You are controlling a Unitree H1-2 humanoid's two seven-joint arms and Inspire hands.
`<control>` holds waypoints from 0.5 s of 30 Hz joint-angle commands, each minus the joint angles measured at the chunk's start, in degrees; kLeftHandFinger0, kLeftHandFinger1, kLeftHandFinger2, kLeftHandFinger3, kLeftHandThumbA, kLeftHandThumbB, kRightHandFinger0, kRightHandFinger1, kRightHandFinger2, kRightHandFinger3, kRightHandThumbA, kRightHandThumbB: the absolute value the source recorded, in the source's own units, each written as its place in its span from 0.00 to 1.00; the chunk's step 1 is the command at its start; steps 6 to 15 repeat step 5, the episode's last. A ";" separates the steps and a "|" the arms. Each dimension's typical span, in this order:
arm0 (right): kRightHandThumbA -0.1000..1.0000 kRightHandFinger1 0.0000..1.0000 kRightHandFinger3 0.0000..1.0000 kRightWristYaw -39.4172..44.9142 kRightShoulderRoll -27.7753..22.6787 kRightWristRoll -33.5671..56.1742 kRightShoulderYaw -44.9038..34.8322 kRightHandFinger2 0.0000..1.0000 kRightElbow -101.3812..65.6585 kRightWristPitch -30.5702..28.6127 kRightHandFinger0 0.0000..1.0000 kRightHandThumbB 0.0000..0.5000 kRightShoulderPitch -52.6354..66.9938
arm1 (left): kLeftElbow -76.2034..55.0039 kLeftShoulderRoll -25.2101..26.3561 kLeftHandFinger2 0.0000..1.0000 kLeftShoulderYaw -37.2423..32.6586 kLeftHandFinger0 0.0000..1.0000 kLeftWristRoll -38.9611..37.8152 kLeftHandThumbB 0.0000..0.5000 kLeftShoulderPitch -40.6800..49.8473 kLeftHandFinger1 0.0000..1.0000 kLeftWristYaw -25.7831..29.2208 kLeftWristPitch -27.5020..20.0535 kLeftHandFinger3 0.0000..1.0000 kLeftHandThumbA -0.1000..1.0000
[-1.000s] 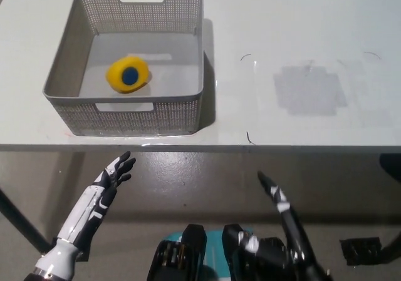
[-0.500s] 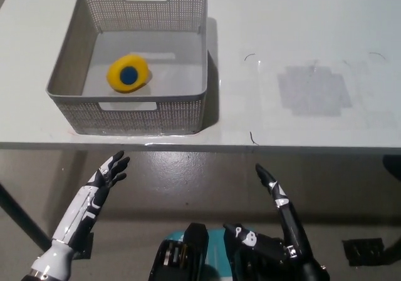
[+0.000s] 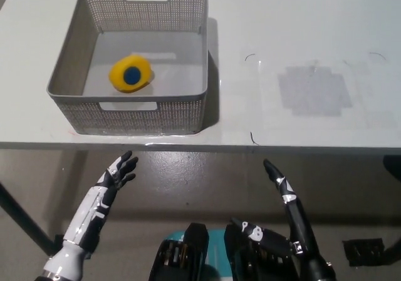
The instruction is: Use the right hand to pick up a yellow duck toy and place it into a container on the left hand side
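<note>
The yellow duck toy (image 3: 130, 73), its blue underside facing up, lies on the floor of the grey mesh container (image 3: 76, 51) at the table's left. My black right hand (image 3: 283, 189) hangs below the table's front edge at the lower right, open and holding nothing. My white left hand (image 3: 116, 174) rests below the front edge at the lower left, open with fingers spread. Both hands are well apart from the container and the duck.
The white table (image 3: 301, 30) carries a faint grey square patch (image 3: 311, 91) to the right of the container. The table's front edge (image 3: 263, 147) runs across the picture just above both hands. Below it is a brown floor.
The right hand has risen slightly below the table edge. The duck stays in the container.
</note>
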 commanded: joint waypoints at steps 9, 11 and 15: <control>1.00 1.00 1.00 -0.03 0.32 2.73 0.33 1.00 -0.43 -4.17 1.00 0.70 -2.16 | 2.98 -1.67 1.00 -4.76 1.00 6.16 0.36 0.37 1.00 0.68 -3.87 1.00 1.00; 1.00 1.00 1.00 -0.03 0.32 2.73 0.33 1.00 -0.43 -4.17 1.00 0.70 -2.16 | 2.98 -1.67 1.00 -4.76 1.00 6.16 0.36 0.37 1.00 0.68 -3.87 1.00 1.00; 1.00 1.00 1.00 -0.03 0.32 2.73 0.33 1.00 -0.43 -4.17 1.00 0.70 -2.16 | 2.98 -1.67 1.00 -4.76 1.00 6.16 0.36 0.37 1.00 0.68 -3.87 1.00 1.00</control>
